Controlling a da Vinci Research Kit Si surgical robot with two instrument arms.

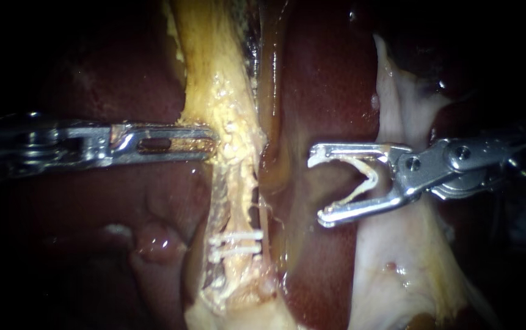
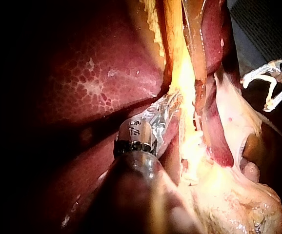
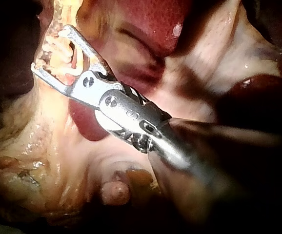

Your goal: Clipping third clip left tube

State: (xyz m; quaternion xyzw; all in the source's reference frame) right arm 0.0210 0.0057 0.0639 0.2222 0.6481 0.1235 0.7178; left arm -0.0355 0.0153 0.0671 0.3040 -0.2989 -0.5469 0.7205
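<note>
While its two slim metal jaws stand wide apart right of centre, the right instrument (image 1: 317, 186) carries a white V-shaped clip (image 1: 372, 174) seated against both of them, its shaft running level out to the right edge. It hangs over dark red liver (image 1: 324, 79), clear of the yellow, crusted left tube (image 1: 223, 104). The left instrument (image 1: 212, 143), level from the left edge, pinches that tube's side. Lower down, two white clips (image 1: 238, 235) cross the tube.
</note>
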